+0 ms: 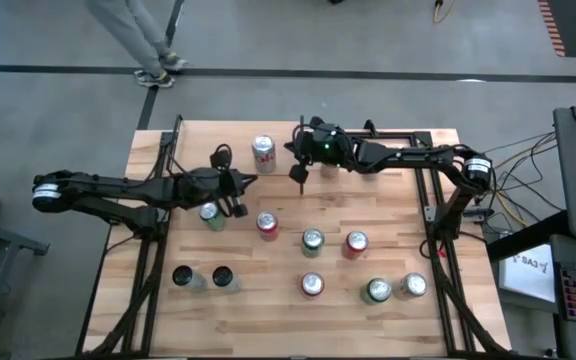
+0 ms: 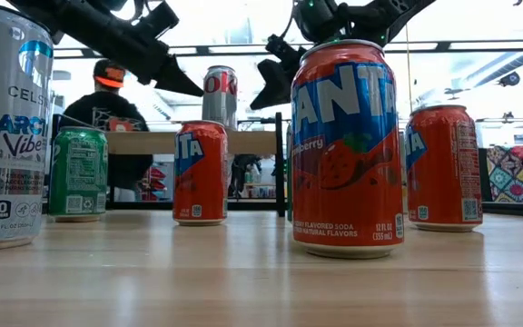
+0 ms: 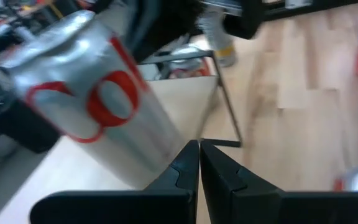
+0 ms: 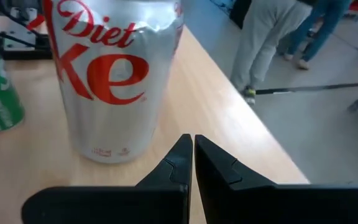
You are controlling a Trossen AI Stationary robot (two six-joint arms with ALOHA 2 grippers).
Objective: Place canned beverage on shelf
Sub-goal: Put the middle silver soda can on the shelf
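While the wooden counter (image 1: 388,320) carries a scatter of upright cans, the shelf (image 1: 208,140) sits at its far edge, and the silver Diet Coke can (image 1: 263,150) stands upright on that light board. My left tool (image 1: 236,195) hangs just in front of the Diet Coke can and to its left, fingers pressed shut on nothing, while my right tool (image 1: 299,178) hangs just to the can's right, likewise closed and empty. Smaller cans, red (image 1: 267,224) and green (image 1: 312,240), stand on the counter nearer than the Diet Coke can.
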